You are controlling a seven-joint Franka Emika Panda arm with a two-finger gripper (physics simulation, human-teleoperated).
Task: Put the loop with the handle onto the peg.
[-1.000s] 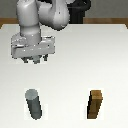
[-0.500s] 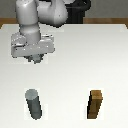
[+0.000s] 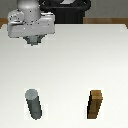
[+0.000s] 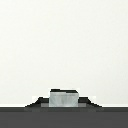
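Note:
My gripper [image 3: 33, 41] hangs over the far part of the white table, at the exterior view's left. In the wrist view a small grey metallic piece [image 4: 64, 98] sits between the dark fingertips [image 4: 44, 102]. It looks like the handle of the loop with the handle, with the jaws shut on it. The ring itself is hidden in both views. The peg [image 3: 34, 104], a short upright dark grey cylinder, stands near the front at the exterior view's left, well apart from the gripper.
A brown wooden block [image 3: 96, 105] stands upright near the front at the exterior view's right. The dark robot base [image 3: 65, 12] sits behind the table's far edge.
The gripper has risen clearly. The peg and the brown block have not moved.

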